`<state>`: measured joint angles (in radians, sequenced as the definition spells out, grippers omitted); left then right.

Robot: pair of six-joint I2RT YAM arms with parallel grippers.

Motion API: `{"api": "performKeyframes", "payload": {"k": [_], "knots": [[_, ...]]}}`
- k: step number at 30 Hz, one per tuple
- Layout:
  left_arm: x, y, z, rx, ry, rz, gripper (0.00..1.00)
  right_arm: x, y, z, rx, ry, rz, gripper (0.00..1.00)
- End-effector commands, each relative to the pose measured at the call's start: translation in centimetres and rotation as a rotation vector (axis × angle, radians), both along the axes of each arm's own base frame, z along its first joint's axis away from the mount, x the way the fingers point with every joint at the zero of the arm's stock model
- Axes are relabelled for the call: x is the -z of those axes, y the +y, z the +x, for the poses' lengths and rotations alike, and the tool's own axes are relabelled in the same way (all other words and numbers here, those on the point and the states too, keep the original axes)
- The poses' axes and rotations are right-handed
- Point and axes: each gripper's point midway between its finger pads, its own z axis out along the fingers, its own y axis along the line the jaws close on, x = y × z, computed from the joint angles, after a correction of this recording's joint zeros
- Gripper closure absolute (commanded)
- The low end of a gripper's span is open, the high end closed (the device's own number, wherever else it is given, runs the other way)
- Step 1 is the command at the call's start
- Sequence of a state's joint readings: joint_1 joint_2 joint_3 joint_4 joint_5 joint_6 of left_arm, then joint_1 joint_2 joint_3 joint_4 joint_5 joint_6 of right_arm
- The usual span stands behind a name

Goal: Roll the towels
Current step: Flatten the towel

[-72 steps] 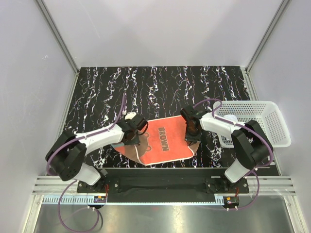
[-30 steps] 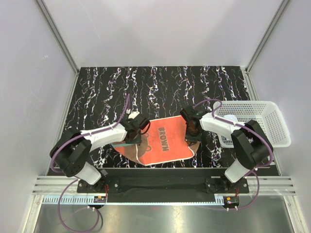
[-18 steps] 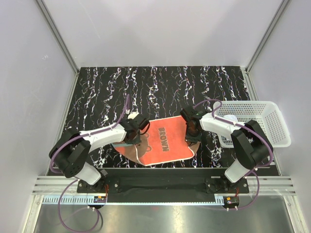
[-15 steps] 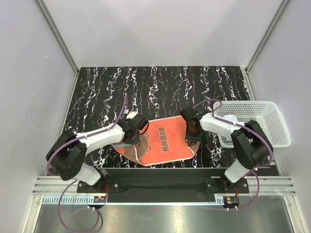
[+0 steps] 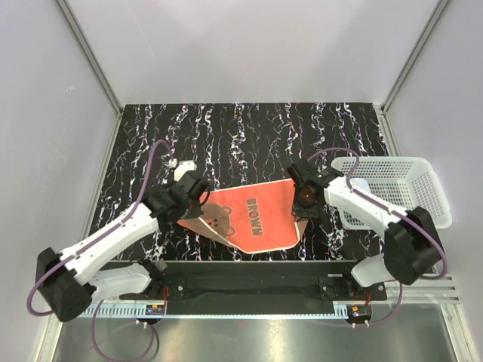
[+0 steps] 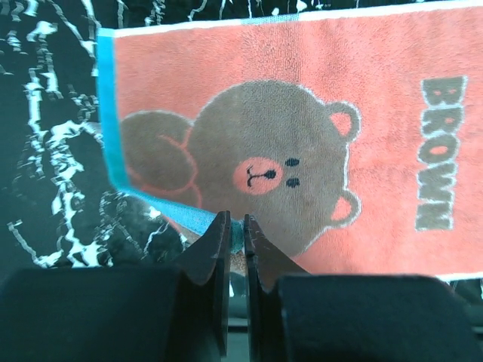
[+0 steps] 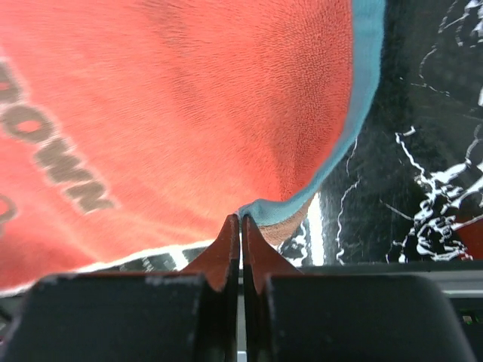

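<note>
- The orange towel (image 5: pixel 253 226) now lies opened out with its bear print up, stretched between the two pincers. A second ago its corner at the left pincer (image 6: pixel 236 221) was folded over.
- The left pincer has shut onto the blue hem and lifted that corner up.
- The right pincer (image 7: pixel 241 220) stays pressed together on the hem at the opposite corner.
- By my reading, the towel is being lifted off the counter (image 5: pixel 249 136), and rolling has not begun.
- A white basket (image 5: pixel 411 192) sits beyond the right pincer.
</note>
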<state>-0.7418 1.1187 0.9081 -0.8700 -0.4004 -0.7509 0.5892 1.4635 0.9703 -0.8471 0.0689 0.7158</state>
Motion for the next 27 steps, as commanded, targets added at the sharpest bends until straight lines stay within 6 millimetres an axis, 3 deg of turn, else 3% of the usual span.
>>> {"api": "performKeyframes", "payload": {"k": [1, 4, 7, 9, 10, 11, 12, 13, 14, 15, 16, 17, 18, 19, 22, 23, 24, 25, 26, 27], "knots": [[-3.4, 1.3, 0.1, -0.008, -0.071, -0.001, 1.00, -4.2, 0.5, 1.2, 0.016, -0.101, 0.044, 1.00], [-5.7, 2.2, 1.4, -0.013, -0.125, -0.009, 1.00, -6.8, 1.3, 2.3, 0.012, -0.161, 0.086, 1.00], [-7.9, 3.1, 4.2, -0.013, -0.165, -0.013, 1.00, -9.2, 1.8, 4.2, 0.000, -0.202, 0.113, 1.00], [-9.6, 3.6, 6.8, -0.026, -0.198, -0.018, 1.00, -9.7, 1.9, 5.7, -0.013, -0.204, 0.123, 1.00], [-10.5, 3.2, 7.9, 0.008, -0.215, -0.030, 1.00, -11.2, 1.8, 7.4, 0.003, -0.229, 0.151, 1.00], [-11.2, 3.9, 9.2, -0.010, -0.227, -0.033, 1.00, -11.0, 1.8, 8.5, -0.012, -0.220, 0.138, 1.00], [-12.8, 3.2, 11.1, 0.006, -0.249, -0.053, 1.00, -11.5, 1.7, 9.5, -0.014, -0.230, 0.139, 1.00], [-13.7, 3.2, 12.3, 0.021, -0.264, -0.052, 1.00, -13.8, 1.3, 11.6, -0.013, -0.280, 0.148, 1.00], [-14.8, 4.2, 13.7, -0.008, -0.285, -0.059, 1.00, -14.4, 1.1, 12.7, -0.011, -0.290, 0.142, 1.00], [-14.9, 3.8, 15.3, 0.002, -0.274, -0.074, 1.00, -14.2, 1.0, 14.1, -0.009, -0.280, 0.125, 1.00], [-18.2, 3.9, 16.9, 0.008, -0.349, -0.101, 1.00, -17.0, 1.1, 15.8, -0.006, -0.344, 0.137, 1.00], [-19.4, 4.8, 17.9, -0.013, -0.368, -0.113, 1.00, -17.1, 0.6, 17.2, -0.005, -0.347, 0.121, 1.00], [-19.0, 4.5, 18.8, -0.001, -0.336, -0.128, 1.00, -18.2, 0.5, 17.9, -0.002, -0.372, 0.124, 1.00], [-21.8, 4.7, 19.5, 0.000, -0.394, -0.147, 1.00, -20.6, 0.5, 18.6, 0.000, -0.418, 0.139, 1.00], [-23.6, 5.8, 19.5, -0.006, -0.452, -0.159, 1.00, -22.4, -0.1, 18.9, 0.006, -0.459, 0.129, 1.00], [-22.3, 6.5, 19.2, -0.019, -0.430, -0.153, 1.00, -22.4, -0.3, 18.8, 0.012, -0.462, 0.127, 1.00], [-23.2, 7.0, 18.1, -0.024, -0.465, -0.159, 1.00, -23.0, -0.5, 18.0, 0.015, -0.477, 0.136, 1.00], [-23.3, 7.2, 17.8, -0.027, -0.493, -0.169, 1.00, -21.0, -0.6, 17.5, 0.021, -0.443, 0.133, 1.00], [-19.8, 7.8, 17.0, -0.046, -0.427, -0.158, 1.00, -21.5, -0.9, 16.5, 0.027, -0.463, 0.147, 1.00], [-20.6, 8.1, 15.9, -0.049, -0.480, -0.172, 1.00, -20.5, -1.0, 16.0, 0.034, -0.452, 0.149, 1.00]]}}
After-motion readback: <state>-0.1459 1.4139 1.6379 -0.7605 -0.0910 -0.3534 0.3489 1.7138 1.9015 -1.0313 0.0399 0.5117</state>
